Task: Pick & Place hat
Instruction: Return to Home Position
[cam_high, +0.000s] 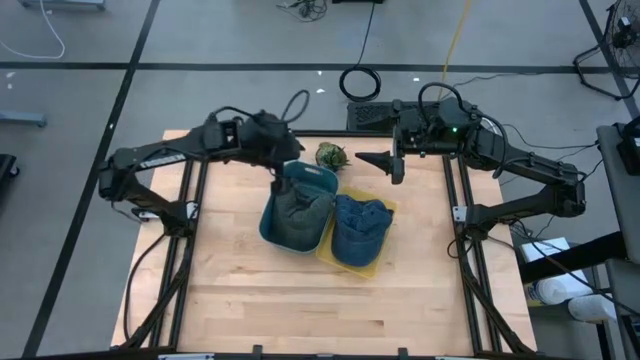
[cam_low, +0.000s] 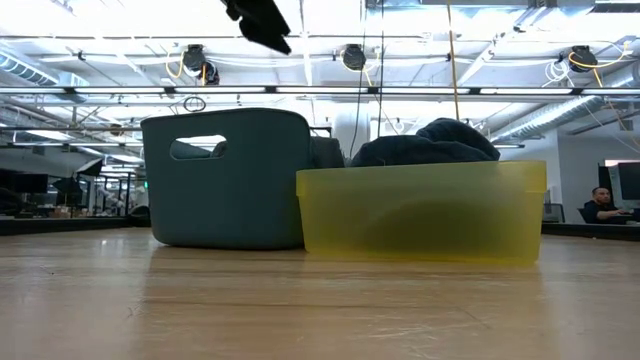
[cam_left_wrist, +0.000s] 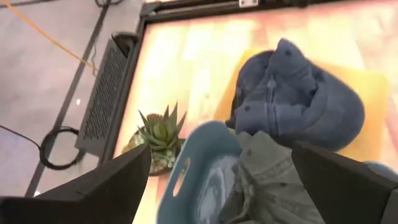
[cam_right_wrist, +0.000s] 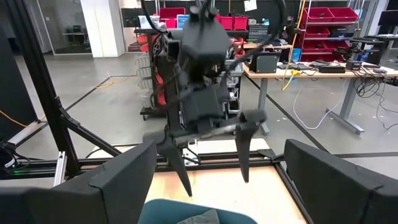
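The yellow bin (cam_low: 420, 215) and the blue bin (cam_low: 225, 190), under the wide, empty left gripper (cam_right_wrist: 214, 179), hold caps (cam_high: 300, 210). The right gripper (cam_high: 383, 166) beside it is wide and empty too. I think only going home is left.

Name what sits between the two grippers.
In the high view, a small potted plant stands between the left gripper and the right gripper.

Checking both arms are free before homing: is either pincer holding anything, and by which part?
Nothing is held. The left pincer hangs open above the blue plastic bin; the right pincer, near the small green plant, is open too.
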